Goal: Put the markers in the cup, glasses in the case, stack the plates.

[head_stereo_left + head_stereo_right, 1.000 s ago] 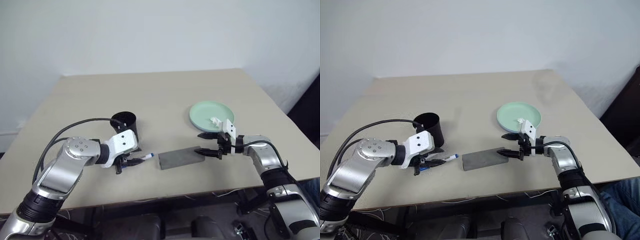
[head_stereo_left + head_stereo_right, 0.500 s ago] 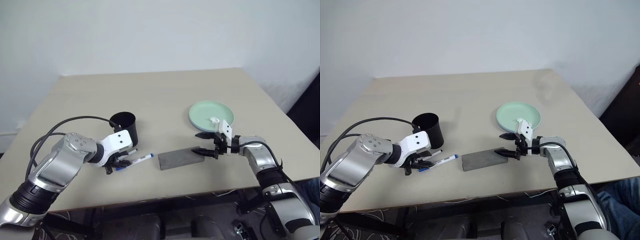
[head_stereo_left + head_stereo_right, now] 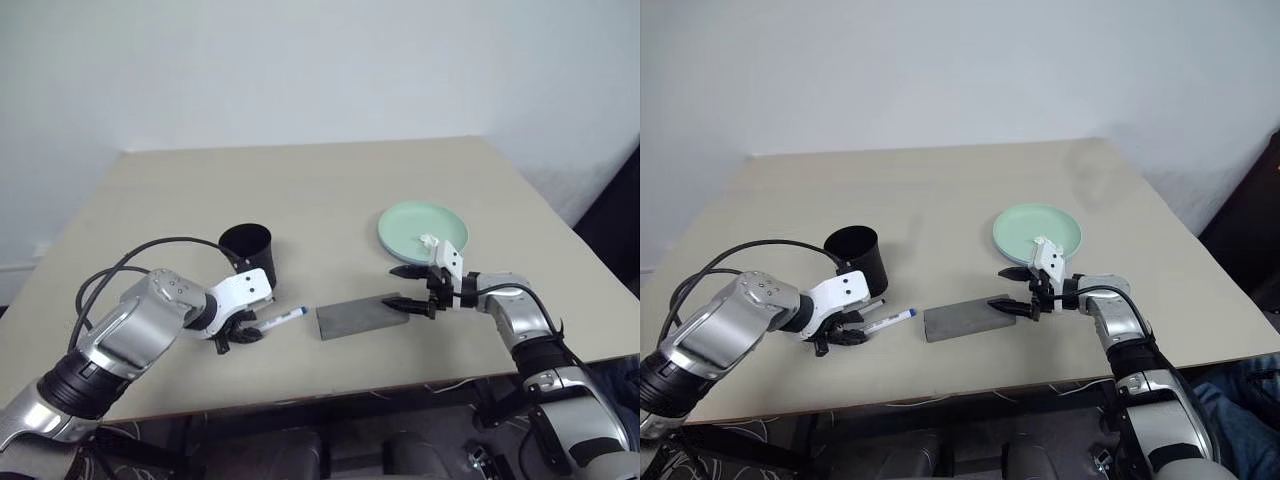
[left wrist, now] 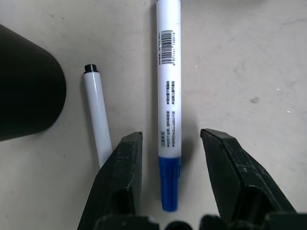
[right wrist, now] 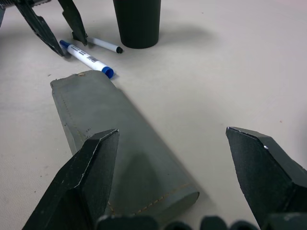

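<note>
Markers [image 4: 169,105] on table beside cup [image 3: 249,253], case [image 3: 358,316] shut

beige table [image 3: 330,190], pale wall [image 3: 300,60] behind

My left gripper [image 4: 168,191] drops down and slides toward 8 o'clock, uncovering the blue-capped marker [image 4: 169,103], and now straddles its cap end with fingers apart, not gripping.
</note>
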{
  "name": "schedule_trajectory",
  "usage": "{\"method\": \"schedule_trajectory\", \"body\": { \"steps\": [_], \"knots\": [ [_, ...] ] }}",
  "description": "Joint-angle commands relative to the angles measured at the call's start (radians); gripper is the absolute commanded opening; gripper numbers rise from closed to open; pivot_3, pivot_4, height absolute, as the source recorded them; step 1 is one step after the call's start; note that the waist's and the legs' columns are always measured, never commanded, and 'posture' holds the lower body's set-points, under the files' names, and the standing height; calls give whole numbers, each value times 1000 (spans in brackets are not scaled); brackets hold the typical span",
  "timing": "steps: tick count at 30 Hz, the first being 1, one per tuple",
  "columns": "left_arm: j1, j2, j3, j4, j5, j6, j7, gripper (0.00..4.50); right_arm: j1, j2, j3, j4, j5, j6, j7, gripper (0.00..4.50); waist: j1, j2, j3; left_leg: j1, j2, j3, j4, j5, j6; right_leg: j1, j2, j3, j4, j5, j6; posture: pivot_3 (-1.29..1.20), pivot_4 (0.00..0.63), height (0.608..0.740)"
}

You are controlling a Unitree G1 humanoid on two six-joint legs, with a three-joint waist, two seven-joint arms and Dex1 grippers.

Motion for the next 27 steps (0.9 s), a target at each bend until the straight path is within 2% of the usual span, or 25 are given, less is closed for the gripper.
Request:
{"method": "schedule_trajectory", "body": {
  "steps": [1, 8, 13, 15, 27],
  "knots": [
    [-42, -4, -32, 39, 40, -33, 1, 1970, -12, -6, -18, -39, 11, 1, -5, 3878, 0, 0, 0, 0, 0, 0, 0, 0, 0, 0, 0, 0, 0, 0, 0, 0, 0, 738],
    [-67, -24, -57, 84, 51, -53, -16, 1970, -10, -11, -18, -48, 11, 9, -9, 3878, 2, 0, 0, 2, 0, 0, 0, 0, 0, 2, -1, 0, 0, 0, 0, 0, 0, 738],
    [-57, -26, -57, 74, 49, -44, -28, 425, -13, -12, -18, -52, 8, 14, -12, 3878, 4, 0, 0, 2, 0, -2, 0, 0, 0, 2, -1, -1, 0, 0, 0, 0, 0, 738],
    [-53, -25, -56, 66, 48, -41, -30, 71, -15, -11, -18, -52, 7, 16, -13, 3878, 4, 0, 0, 2, 0, -2, 0, 0, 0, 2, -1, -1, 1, 0, 0, 0, 0, 738],
    [-39, -27, -35, 34, 28, -43, -35, 71, -23, -7, -17, -47, 2, 14, -15, 3878, 5, 0, 0, 2, 0, -2, 0, 0, 0, 2, -1, 0, 0, 0, 0, 0, 0, 738]
  ]
}}
